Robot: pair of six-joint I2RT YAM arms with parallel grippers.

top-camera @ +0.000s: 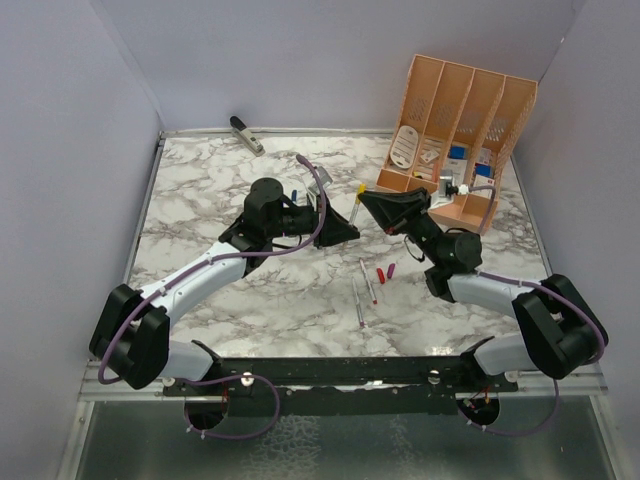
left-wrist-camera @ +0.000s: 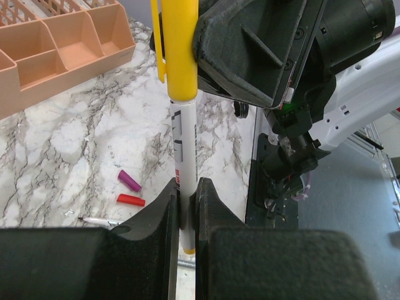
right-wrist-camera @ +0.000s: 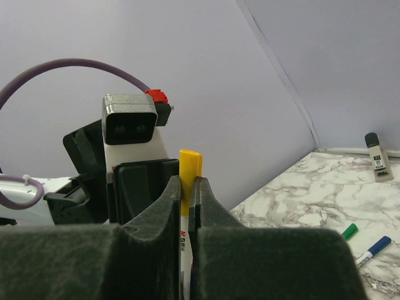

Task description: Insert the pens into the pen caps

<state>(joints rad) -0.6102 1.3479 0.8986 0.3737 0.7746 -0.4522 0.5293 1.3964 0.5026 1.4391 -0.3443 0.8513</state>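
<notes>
**Pen (left-wrist-camera: 185, 156) and yellow cap (left-wrist-camera: 181, 56) gripped by both arms**

Pen with yellow cap over one end, held in the air beside the near left corner of the orange organiser (top-camera: 455, 120). Left gripper (left-wrist-camera: 187, 187) fingers clamp the barrel; right gripper (right-wrist-camera: 187, 184) fingers clamp the cap. Red cap (left-wrist-camera: 130, 199) and magenta cap (left-wrist-camera: 130, 180) lie on the marble in front of the organiser.

Bright even light, soft shadows, pics sharp
</notes>
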